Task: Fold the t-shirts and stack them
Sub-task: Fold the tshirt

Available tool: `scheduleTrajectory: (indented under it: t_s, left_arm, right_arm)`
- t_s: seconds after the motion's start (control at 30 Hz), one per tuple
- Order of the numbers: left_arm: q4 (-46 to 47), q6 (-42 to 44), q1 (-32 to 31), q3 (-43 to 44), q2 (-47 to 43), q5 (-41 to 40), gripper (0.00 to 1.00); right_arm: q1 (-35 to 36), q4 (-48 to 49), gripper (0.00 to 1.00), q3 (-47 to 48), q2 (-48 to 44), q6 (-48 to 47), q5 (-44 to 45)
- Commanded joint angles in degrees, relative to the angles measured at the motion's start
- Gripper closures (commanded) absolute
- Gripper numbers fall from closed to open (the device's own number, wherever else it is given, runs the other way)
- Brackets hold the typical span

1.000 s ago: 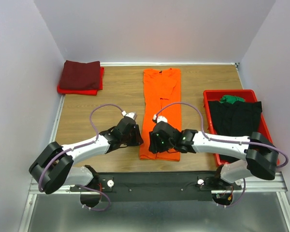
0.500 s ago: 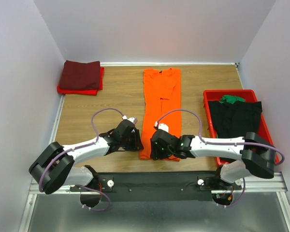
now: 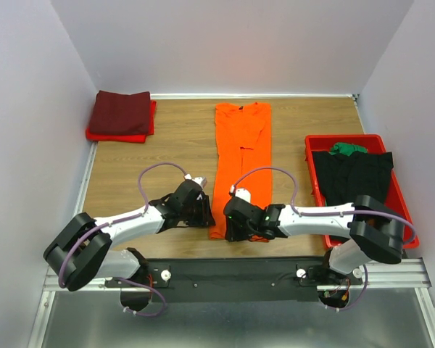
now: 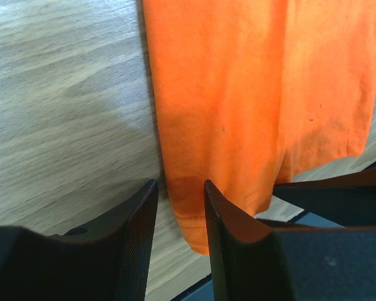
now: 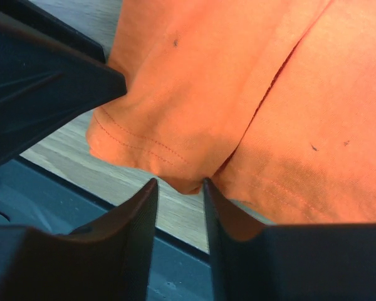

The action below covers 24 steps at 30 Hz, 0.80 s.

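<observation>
A bright orange t-shirt, folded into a long strip, lies down the middle of the table. Its near hem shows in the left wrist view and the right wrist view. My left gripper is low at the hem's left corner, open, with the cloth's edge between its fingers. My right gripper is open at the hem's near edge, with a fold of cloth at its fingertips. A folded maroon t-shirt lies on a red one at the back left.
A red plastic tray at the right holds a black t-shirt and a green one. The table's near edge and the black base rail lie just in front of both grippers. Walls enclose the table on three sides.
Both grippers have moved toward the near edge and come down at the orange shirt's hem. The right gripper slid nearer. The shirt has not visibly moved.
</observation>
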Motion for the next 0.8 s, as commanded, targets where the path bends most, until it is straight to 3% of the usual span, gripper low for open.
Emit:
scheduleTrajectory:
  t_s: [0.0, 0.13, 0.27, 0.77]
  left_arm:
    - [-1.52, 1.33, -0.06, -0.88, 0.0, 1.4, 0.57]
    - [-2.83, 1.86, -0.06, -0.09, -1.05, 0.7, 0.57]
    - [-3.53, 2.04, -0.06, 0.62, -1.5, 0.08, 0.58]
    - [-3.62, 2.57, -0.06, 1.67, -2.46, 1.75, 0.57]
  right_arm:
    - [0.63, 0.84, 0.66, -0.59, 0.06, 1.62, 2.34]
    - [0.63, 0.92, 0.85, 0.55, -1.61, 1.01, 2.6]
    - [0.63, -0.13, 0.94, 2.57, -3.72, -0.05, 3.65]
    - [0.63, -8.83, 0.96, 7.14, -9.09, -2.68, 13.85]
